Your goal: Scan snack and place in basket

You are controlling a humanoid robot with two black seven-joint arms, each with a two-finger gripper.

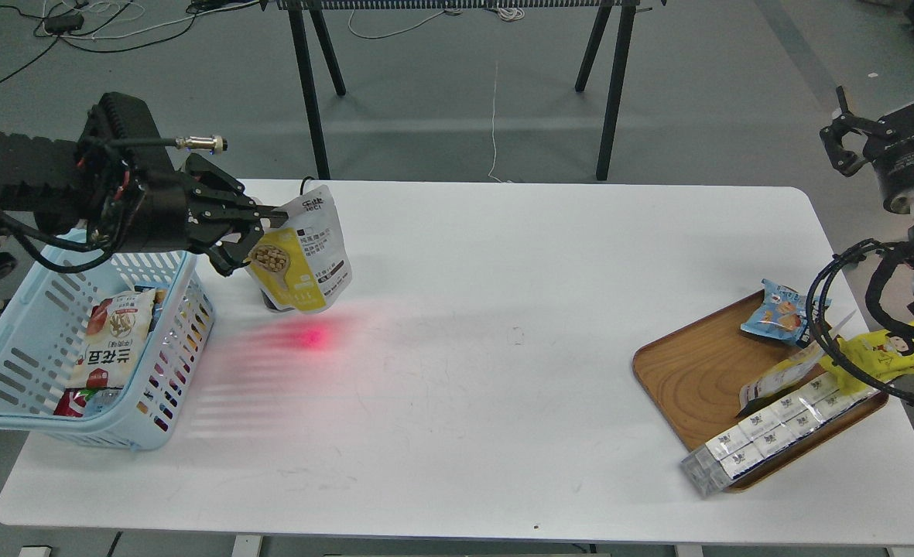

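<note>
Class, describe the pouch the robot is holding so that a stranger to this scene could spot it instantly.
Start at the light blue basket on the white table's left end. Just right of its far corner, the left pincer holds a pouch above a red glow. Unlike the packets inside the basket, it has a yellow front picturing tan beans and a white printed side.

The desk (503, 325) is mostly bare between the basket (8, 402) and the wooden tray (696, 371), so a pincer can pass there. Packets (112, 340) half fill the basket. A dark scanner (275, 302) stands just beside it.
</note>
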